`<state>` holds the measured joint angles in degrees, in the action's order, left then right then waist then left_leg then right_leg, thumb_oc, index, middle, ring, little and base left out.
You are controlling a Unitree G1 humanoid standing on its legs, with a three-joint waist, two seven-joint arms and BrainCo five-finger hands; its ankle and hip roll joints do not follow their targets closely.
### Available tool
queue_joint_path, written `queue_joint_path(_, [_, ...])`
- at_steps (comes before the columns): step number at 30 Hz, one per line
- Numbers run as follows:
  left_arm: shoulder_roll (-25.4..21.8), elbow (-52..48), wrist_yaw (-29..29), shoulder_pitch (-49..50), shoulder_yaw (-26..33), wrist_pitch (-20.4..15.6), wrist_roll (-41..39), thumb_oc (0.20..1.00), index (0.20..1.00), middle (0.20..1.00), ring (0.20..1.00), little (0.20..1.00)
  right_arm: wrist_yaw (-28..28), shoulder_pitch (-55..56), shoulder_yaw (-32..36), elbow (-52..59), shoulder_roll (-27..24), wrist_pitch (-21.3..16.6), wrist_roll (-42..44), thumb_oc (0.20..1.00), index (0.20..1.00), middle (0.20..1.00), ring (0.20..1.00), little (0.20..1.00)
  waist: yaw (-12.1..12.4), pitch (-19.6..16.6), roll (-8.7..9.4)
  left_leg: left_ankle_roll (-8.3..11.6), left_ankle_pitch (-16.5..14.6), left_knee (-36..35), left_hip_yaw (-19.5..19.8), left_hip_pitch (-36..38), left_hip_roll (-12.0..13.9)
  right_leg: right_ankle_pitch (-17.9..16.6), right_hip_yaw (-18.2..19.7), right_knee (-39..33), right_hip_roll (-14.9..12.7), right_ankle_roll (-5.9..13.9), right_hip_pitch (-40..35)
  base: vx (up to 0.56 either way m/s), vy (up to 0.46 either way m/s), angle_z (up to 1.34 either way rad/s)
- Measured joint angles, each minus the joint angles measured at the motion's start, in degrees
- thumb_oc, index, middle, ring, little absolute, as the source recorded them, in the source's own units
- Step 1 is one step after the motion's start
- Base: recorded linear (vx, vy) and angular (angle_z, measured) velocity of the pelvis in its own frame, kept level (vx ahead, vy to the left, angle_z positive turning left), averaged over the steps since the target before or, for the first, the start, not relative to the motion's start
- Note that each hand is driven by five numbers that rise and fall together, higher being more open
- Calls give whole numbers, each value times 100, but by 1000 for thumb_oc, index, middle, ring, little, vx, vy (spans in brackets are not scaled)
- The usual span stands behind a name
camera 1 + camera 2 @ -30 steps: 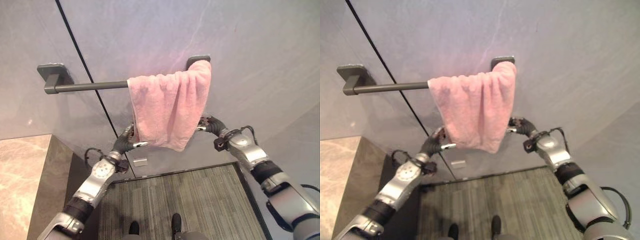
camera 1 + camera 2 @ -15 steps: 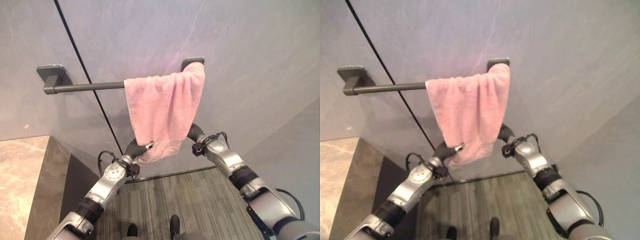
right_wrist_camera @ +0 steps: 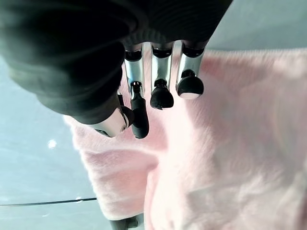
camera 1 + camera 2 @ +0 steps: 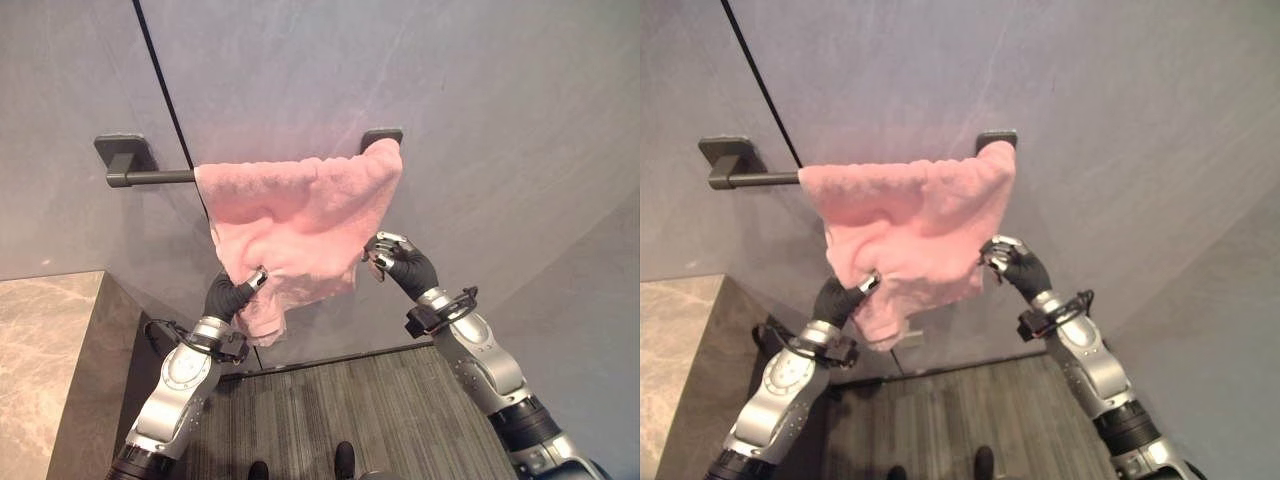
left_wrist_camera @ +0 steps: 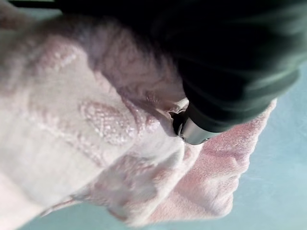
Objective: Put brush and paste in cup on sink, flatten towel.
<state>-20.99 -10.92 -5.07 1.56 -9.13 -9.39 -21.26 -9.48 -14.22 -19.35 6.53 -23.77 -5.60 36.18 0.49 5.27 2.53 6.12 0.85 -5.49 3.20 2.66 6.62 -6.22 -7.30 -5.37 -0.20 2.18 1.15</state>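
**Towel on wall rail, both hands at its lower edge**

Grey wall panels [image 4: 480, 90] form the backdrop, split by a thin dark vertical seam [image 4: 160, 70]. Left hand [image 4: 228, 294] is raised to the lower left part of the pink towel [image 4: 300, 215], its fingers curled into the cloth and gripping a bunched fold; the left wrist view shows terry pile gathered against the hand. Right hand [image 4: 400, 262] is at the towel's lower right edge. Its fingers [image 3: 161, 96] are bent with dark tips just off the cloth, thumb close beside them; nothing is seen held between them. Towel hangs over a dark horizontal rail [image 4: 150, 177], spread along most of its length up to the right bracket [image 4: 382, 136], lower portion creased and uneven. Left bracket [image 4: 122, 152] stands bare. Below lies ribbed grey flooring [image 4: 350, 400]; a marble-patterned counter [image 4: 40, 370] occupies the lower left.
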Motion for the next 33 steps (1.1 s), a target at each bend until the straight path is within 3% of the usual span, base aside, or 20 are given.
queue_joint_path(3, [141,98,-156,82,-19,-111,-7,200,200,200,200,200,41,-75,-164,-93,175,-85,-112,200,200,200,200,200,51,-66,36,17,13,23,109,-78,-12,36,-125,-6,-7,-18,11,-16,-3,23])
queue_joint_path(4, [133,156,-354,217,-1,-112,-14,200,200,200,200,200,127,-97,-294,-138,351,-86,-161,200,200,200,200,200,270,-64,34,33,39,23,108,-94,-17,36,-126,25,-8,-20,22,0,0,0])
queue_joint_path(6, [116,145,-488,331,53,-124,-28,200,200,200,200,200,214,-148,-452,-162,527,-81,-160,200,200,200,200,200,358,-58,23,30,37,24,118,-104,-22,34,-147,17,-18,-32,21,-4,-1,2])
queue_joint_path(11, [112,145,-777,457,168,-264,-60,200,200,200,200,200,343,-704,-915,-172,567,-86,-384,200,200,200,200,200,521,-61,28,30,38,26,263,-169,-53,51,-291,24,-60,-10,22,-7,3,16])
queue_joint_path(17, [100,1005,-768,552,88,-190,-90,200,200,200,200,200,617,-711,-951,-900,564,-41,-794,200,200,200,200,200,522,-53,32,28,39,26,253,-193,-91,46,-281,31,-93,-1,77,-4,6,0])
queue_joint_path(22, [-222,574,-764,528,125,-51,111,200,200,200,200,200,795,-411,-783,-401,508,-74,-1000,200,200,200,200,200,473,78,32,29,37,25,235,-190,-80,53,-254,19,-83,8,94,2,7,-2])
queue_joint_path(28, [-133,966,-716,501,-22,63,218,200,200,200,200,200,875,79,-460,-668,545,-18,-1006,200,200,200,200,200,326,94,58,-12,7,25,78,-143,-91,64,-119,28,-89,42,114,6,20,-11])
queue_joint_path(29, [-126,983,-713,531,-37,74,220,426,426,426,426,426,924,149,-422,-681,539,-20,-998,272,272,272,272,272,253,103,44,-28,-6,22,43,-98,-79,73,-81,20,-95,59,97,14,13,-20])
queue_joint_path(30, [-115,1009,-714,532,-62,80,220,536,536,536,536,536,929,202,-419,-691,549,-20,-998,404,404,404,404,404,204,104,37,-33,-9,21,45,-77,-80,74,-81,18,-98,61,68,11,20,-13])
queue_joint_path(31, [-116,1015,-706,530,-87,88,224,589,589,589,589,589,930,243,-426,-692,550,-20,-998,404,404,404,404,404,173,103,37,-40,-14,21,39,-68,-80,74,-78,22,-98,61,63,1,12,-4])
queue_joint_path(32, [-116,1029,-696,516,-90,92,275,1000,1000,1000,1000,1000,939,283,-416,-703,545,-20,-999,1000,1000,1000,1000,1000,149,101,41,-40,-14,22,3,-71,-78,73,-62,26,-96,62,79,-5,14,-8])
queue_joint_path(33, [-117,1044,-697,523,-87,113,341,1000,1000,1000,1000,1000,949,305,-408,-734,544,-19,-999,1000,1000,1000,1000,1000,142,102,39,-40,-13,22,-39,-66,-77,63,-47,31,-96,65,81,-10,12,-10])
